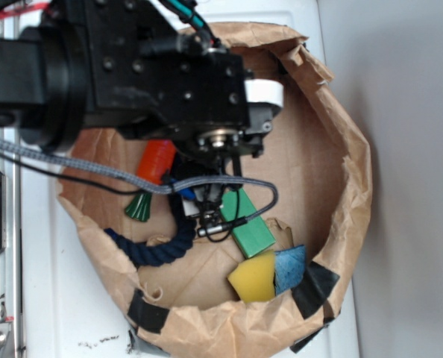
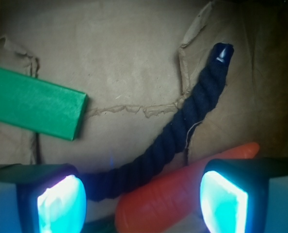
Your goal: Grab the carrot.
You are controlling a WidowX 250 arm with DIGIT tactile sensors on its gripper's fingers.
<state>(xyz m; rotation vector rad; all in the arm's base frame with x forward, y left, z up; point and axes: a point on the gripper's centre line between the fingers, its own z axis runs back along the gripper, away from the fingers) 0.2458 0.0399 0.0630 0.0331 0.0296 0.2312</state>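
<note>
Scene: a shallow nest made from a brown paper bag, rim rolled down and patched with black tape, sitting on a white table.

Robot arm reaches in from the upper left in the exterior view and covers much of the bag's upper half. Grey braided cable loops across beneath it.

Carrot: bright orange, lying on the paper floor at the left-centre of the bag, its dark green leafy stub pointing toward the lower left. Upper end hidden under the arm. In the wrist view the carrot lies slanted between the two pads, pointed tip toward the upper right, running past the right-hand pad.

Tool: fingers apart, both pads glowing pale blue-green at the bottom of the wrist view. The carrot body sits in the gap; whether either pad touches it I cannot tell. Nothing is clamped.

Dark blue rope: curves from the upper right of the wrist view down toward the left pad, passing just beside the carrot and seeming to cross over its thick end. In the exterior view the rope curls along the lower left of the bag.

Green block: flat, rectangular, near the bag's centre; in the wrist view it lies at the left, clear of the rope.

Yellow sponge wedge and blue sponge piece: side by side, touching, at the lower right of the bag, well apart from the carrot.
</note>
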